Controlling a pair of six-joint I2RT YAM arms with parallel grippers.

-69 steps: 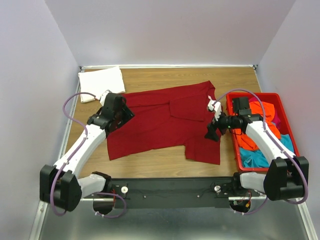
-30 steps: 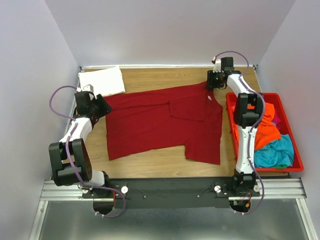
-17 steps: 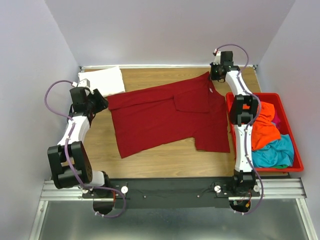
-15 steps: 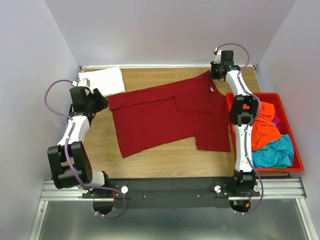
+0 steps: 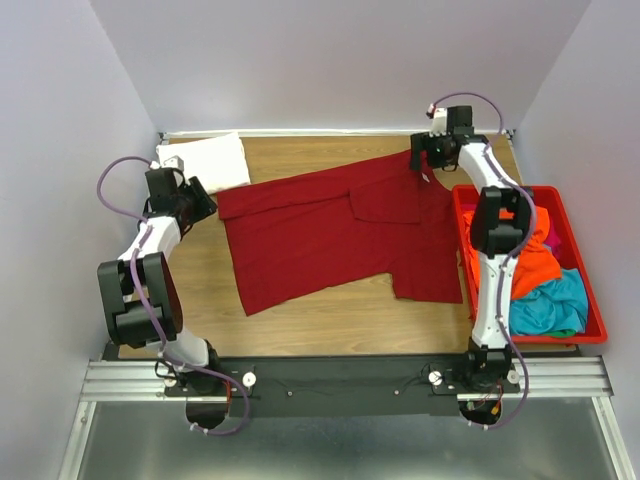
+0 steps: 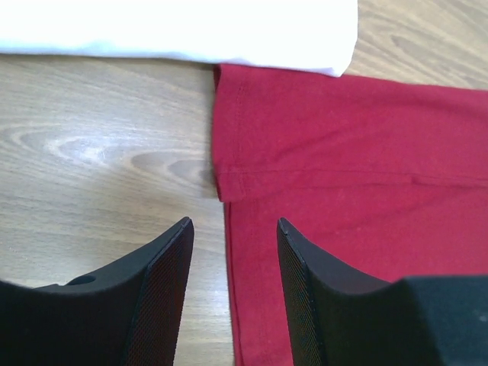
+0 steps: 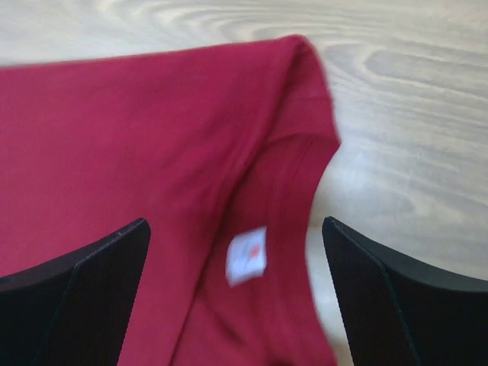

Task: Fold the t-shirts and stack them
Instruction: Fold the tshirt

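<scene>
Fingers [image 6: 164, 293] of the left gripper [image 6: 234, 227] stand moderately apart with nothing between them, poised over the hemmed far-left corner of the dark red t-shirt [image 5: 310, 235]; whether the tips touch the cloth cannot be told. Just beyond that corner lies the white t-shirt [image 5: 205, 160], folded into a neat rectangle at the far left corner of the table [image 5: 330, 325], and it is the only part of the job that looks finished. The dark red t-shirt is spread nearly flat across the middle of the wood, lying slightly askew, with its whole far side, sleeve included, turned over lengthwise; it appears partly folded but not yet finished. At its far right corner the right gripper [image 7: 235, 229] hangs over the collar [image 7: 305, 164] and its white label [image 7: 247, 256], jaws spread wide and gripping nothing. Beside the shirt's right edge, the red bin [image 5: 598, 322] holds an orange t-shirt [image 5: 530, 258] and a teal t-shirt [image 5: 548, 300] in a crumpled heap. By this showing, one shirt is done, one is in hand, and at least two wait to be folded and stacked.
</scene>
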